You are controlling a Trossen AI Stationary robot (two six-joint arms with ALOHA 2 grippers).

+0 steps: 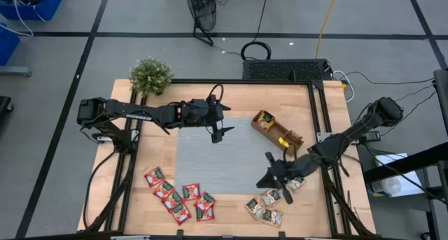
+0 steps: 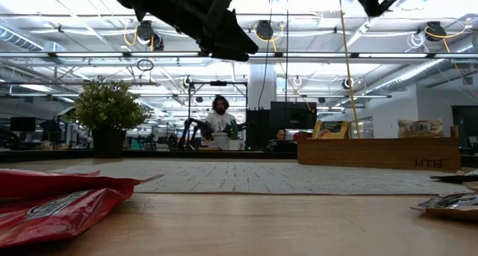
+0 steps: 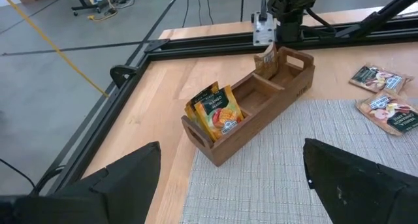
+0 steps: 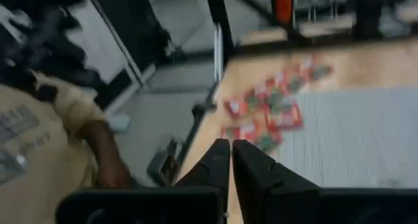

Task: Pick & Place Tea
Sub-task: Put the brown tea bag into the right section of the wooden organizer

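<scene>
A: Red ones first. How many?

B: About 7 red tea sachets [image 1: 180,198], small flat squares. Lying loose and partly overlapping on the bare wood of the table [image 1: 231,100], just off the near left corner of the grey mat [image 1: 210,163].

A: And the pale kind with dark green?

B: About 5 pale-green sachets [image 1: 269,206], scattered off the mat's near right corner. Hard to count exactly from above.

A: Orange-yellow?

B: 2 orange-yellow sachets [image 3: 215,110], standing upright side by side in 1 end compartment of the brown wooden tray [image 3: 287,87], with a fruit picture on each face. 1 more sachet [image 3: 266,57] stands upright at the tray's other end, colour unclear.

A: Arms?

B: 2. Left gripper [image 1: 218,131] hanging above the mat's far edge, fingers [image 3: 130,178] spread wide, holding nothing. Right gripper [image 1: 268,171] above the mat's right edge, between the tray and the pale-green sachets. Its fingers [image 4: 219,162] are pressed almost together, with nothing seen between them.

A: Anything else?

B: 1 potted plant [image 1: 150,75] at the table's far left corner. 1 person [image 2: 219,114] in the room behind.
</scene>
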